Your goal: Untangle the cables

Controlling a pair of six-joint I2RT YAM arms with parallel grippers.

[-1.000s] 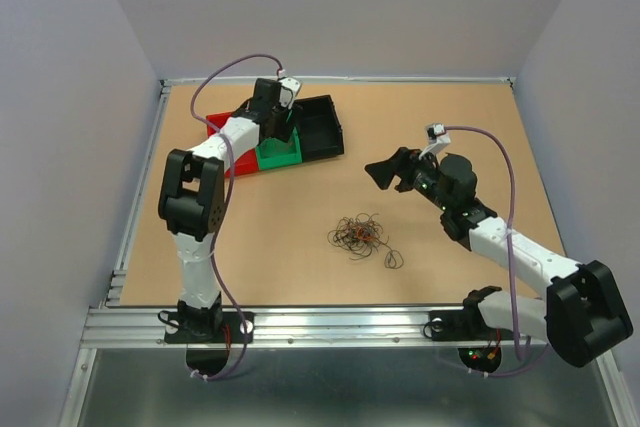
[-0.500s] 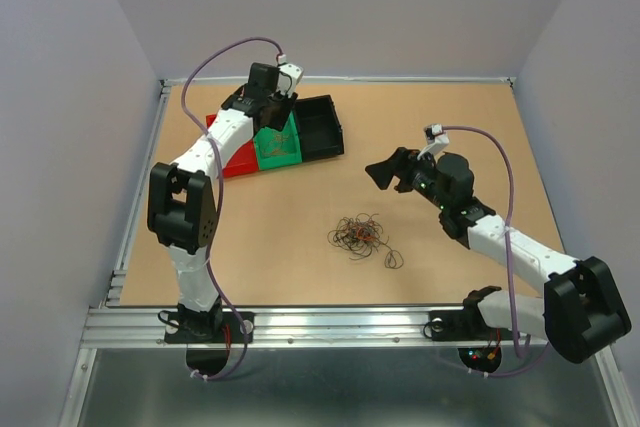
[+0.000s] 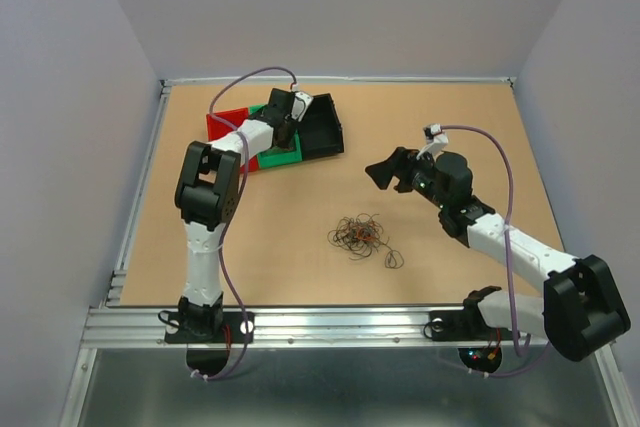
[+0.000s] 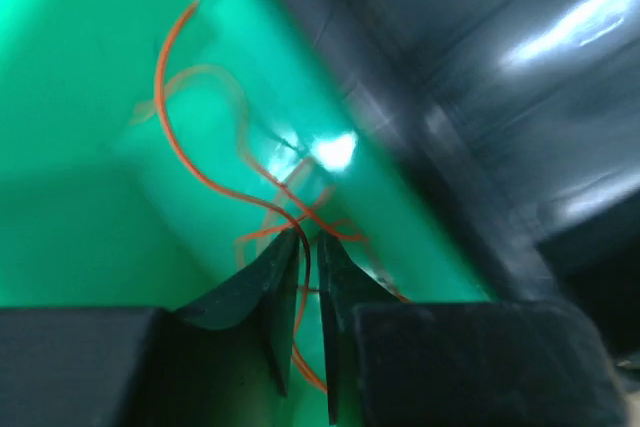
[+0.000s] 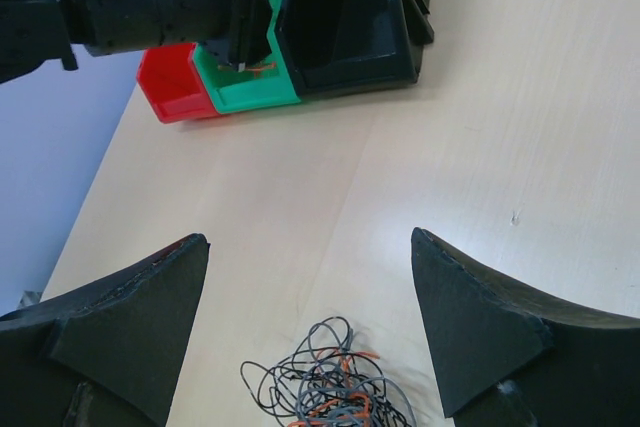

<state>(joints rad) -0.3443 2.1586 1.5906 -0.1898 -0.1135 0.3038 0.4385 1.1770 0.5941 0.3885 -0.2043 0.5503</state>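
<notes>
Nr the near edge, mid-tabletop (image 3: 290,257), the cables (image 3: 360,235) sit as one roundish clump w/ no real long axis. A single dark loop (image 3: 394,259) lies just beside it, toward the right edge. Further out, the right gripper (image 5: 308,247) hangs spread wide w/ nothing in it. The clump lies on its near side, roughly centred btwn the fingers in the wrist view, so the right arm looks much the closer for a grab. Toward the far-left corner, the left gripper (image 4: 308,245) is down in the green bin (image 4: 90,97), well apart from the clump. Its jaws are almost together w/ an orange strand (image 4: 200,162) running thru the slit; can't tell if it's nipped.
</notes>
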